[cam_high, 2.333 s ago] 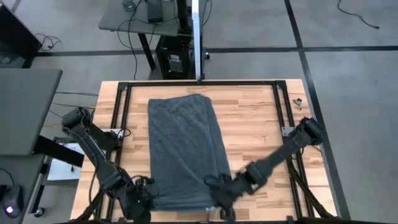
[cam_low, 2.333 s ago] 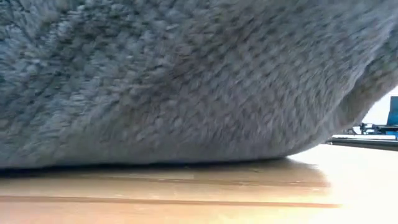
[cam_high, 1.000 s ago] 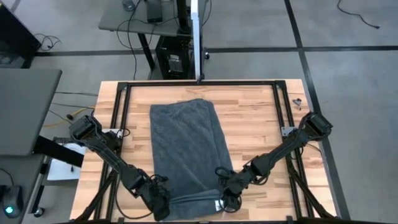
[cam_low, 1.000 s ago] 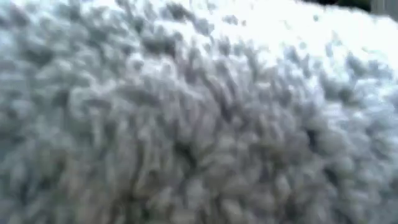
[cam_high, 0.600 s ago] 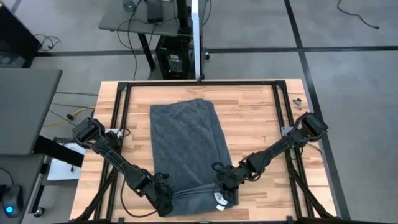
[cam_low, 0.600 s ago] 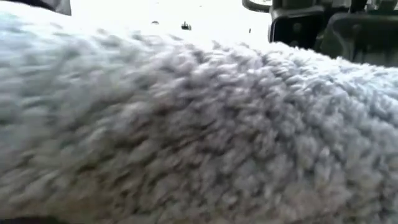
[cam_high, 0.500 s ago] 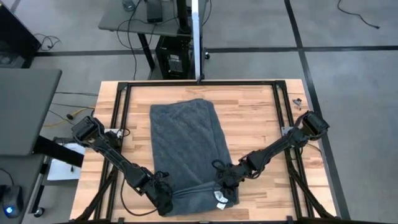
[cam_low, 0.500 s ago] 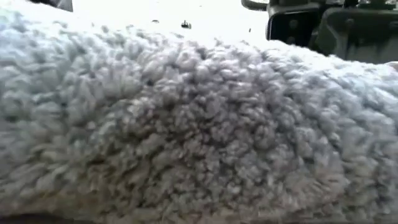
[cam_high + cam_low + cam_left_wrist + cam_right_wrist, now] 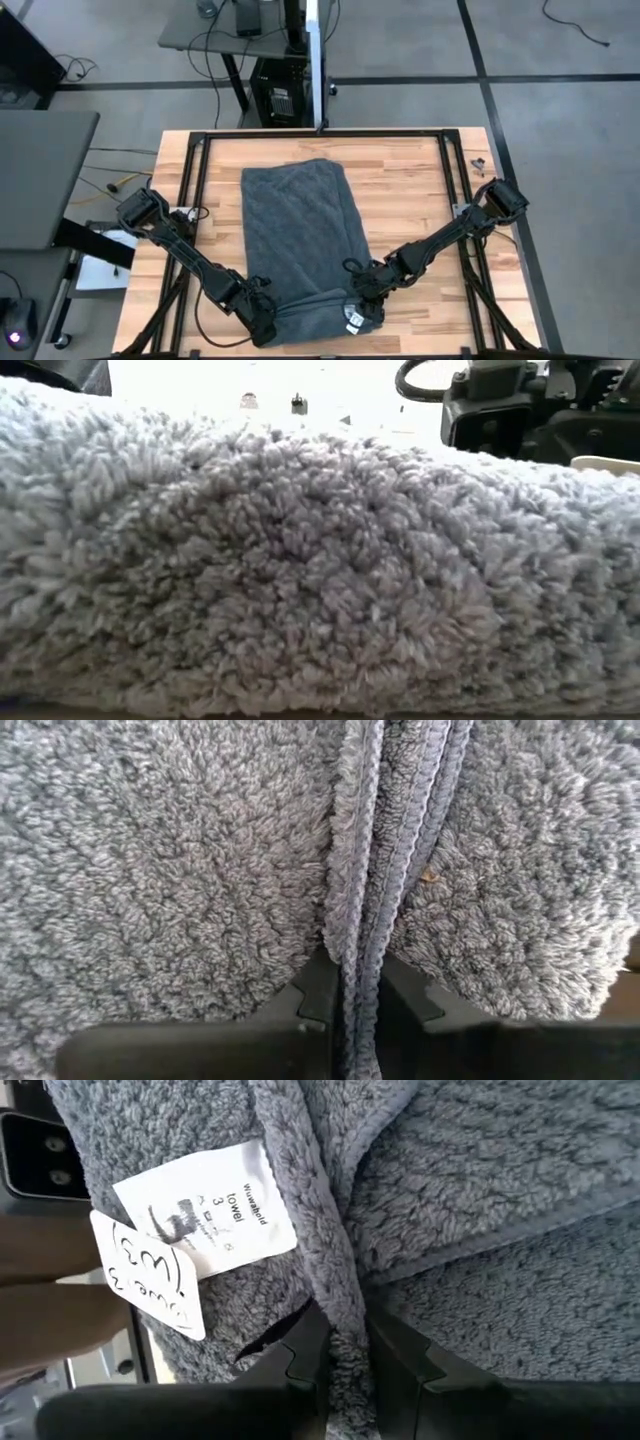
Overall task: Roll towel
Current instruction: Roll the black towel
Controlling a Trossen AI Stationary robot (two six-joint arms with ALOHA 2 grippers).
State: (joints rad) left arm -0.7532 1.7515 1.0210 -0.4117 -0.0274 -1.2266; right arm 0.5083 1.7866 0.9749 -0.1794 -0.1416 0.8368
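High view: the dark grey towel (image 9: pixel 300 235) is laid lengthwise on the wooden tabletop (image 9: pixel 410 190), its near end folded over between the left tool (image 9: pixel 262 325) and the right tool (image 9: pixel 362 308), one set at each near corner. Low view: the towel's pile (image 9: pixel 300 560) is pressed close, with a dark arm part (image 9: pixel 520 410) seen just behind it. Wrist views: the hem (image 9: pixel 365 920) is pinched between the nearly closed left fingers (image 9: pixel 318 985), and the edge (image 9: pixel 320 1270) beside the white tags (image 9: pixel 205 1215) is likewise pinched by the right fingers (image 9: pixel 305 1345).
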